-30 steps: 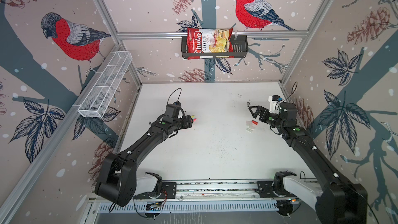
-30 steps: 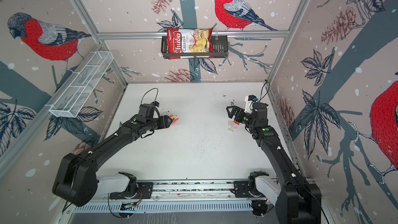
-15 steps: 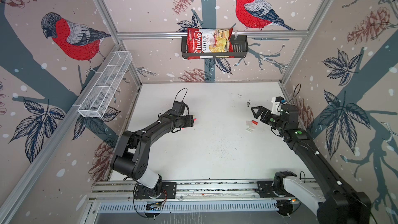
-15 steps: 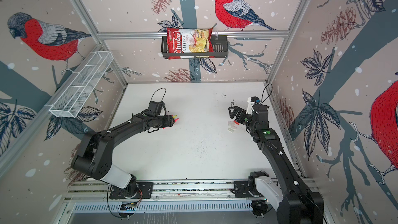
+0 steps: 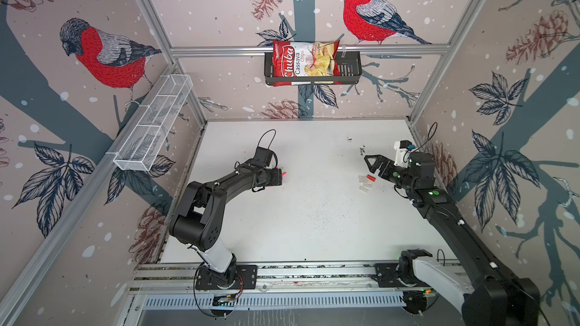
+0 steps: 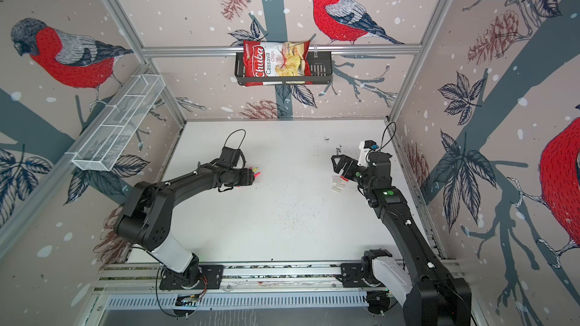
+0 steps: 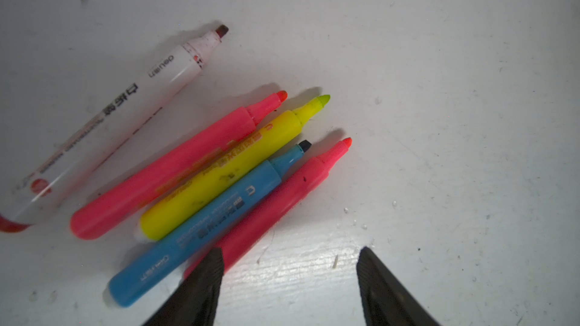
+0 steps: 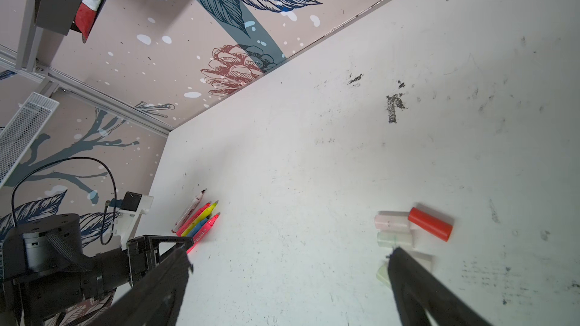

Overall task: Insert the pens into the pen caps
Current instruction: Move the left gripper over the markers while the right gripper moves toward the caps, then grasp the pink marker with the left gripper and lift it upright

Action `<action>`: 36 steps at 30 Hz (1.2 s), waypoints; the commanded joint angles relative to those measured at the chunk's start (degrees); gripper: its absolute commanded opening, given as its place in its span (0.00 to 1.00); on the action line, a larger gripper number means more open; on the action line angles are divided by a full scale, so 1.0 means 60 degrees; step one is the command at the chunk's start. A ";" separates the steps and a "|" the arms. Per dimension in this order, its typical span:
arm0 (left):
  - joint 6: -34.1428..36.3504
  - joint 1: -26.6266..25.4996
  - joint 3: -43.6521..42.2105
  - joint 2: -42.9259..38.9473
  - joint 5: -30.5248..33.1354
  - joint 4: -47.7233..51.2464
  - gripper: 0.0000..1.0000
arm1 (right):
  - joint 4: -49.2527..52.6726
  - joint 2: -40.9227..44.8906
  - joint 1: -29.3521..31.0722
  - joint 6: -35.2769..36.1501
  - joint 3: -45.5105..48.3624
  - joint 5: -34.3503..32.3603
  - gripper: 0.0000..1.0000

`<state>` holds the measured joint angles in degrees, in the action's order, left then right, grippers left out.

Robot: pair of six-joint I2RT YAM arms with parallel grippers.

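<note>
Five uncapped pens lie side by side on the white table left of centre: a thick white one (image 7: pixel 119 111), a pink one (image 7: pixel 175 164), a yellow one (image 7: pixel 226 164), a blue one (image 7: pixel 204 224) and a second pink one (image 7: pixel 282 196). My left gripper (image 7: pixel 290 257) hangs open just over their rear ends, with only bare table between its fingers; in both top views it (image 5: pixel 276 178) (image 6: pixel 249 177) covers most of the pens (image 5: pixel 284 173). The pen caps, a red one (image 8: pixel 430 223) and whitish ones (image 8: pixel 392 221), lie clustered at the right (image 5: pixel 365 183). My right gripper (image 8: pixel 288 255) (image 5: pixel 372 164) is wide open beside them, holding nothing.
A black basket (image 5: pixel 348 68) holding a chip bag (image 5: pixel 303 62) hangs on the back wall. On the left wall is a white wire basket (image 5: pixel 153 127). The arm rail (image 5: pixel 314 272) runs along the table's front edge, and side walls stand close to each arm.
The left arm has lowered its gripper toward the pens. The right arm has barely moved.
</note>
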<state>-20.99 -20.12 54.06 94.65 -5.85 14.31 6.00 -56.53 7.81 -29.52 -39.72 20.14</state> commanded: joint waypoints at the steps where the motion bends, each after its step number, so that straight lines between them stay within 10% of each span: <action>1: 0.0064 -0.0002 -0.0002 0.0039 0.0219 -0.0086 0.68 | -0.0407 -0.0054 0.0009 0.0025 0.0004 0.0158 0.99; 36: 0.0266 -0.0336 0.0447 0.0736 0.0649 0.0071 0.62 | -0.0524 0.0313 0.0045 -0.0018 0.0172 0.0307 0.99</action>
<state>-20.49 -21.98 56.07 98.76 -2.85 14.37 3.55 -54.94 8.08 -29.91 -38.87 21.56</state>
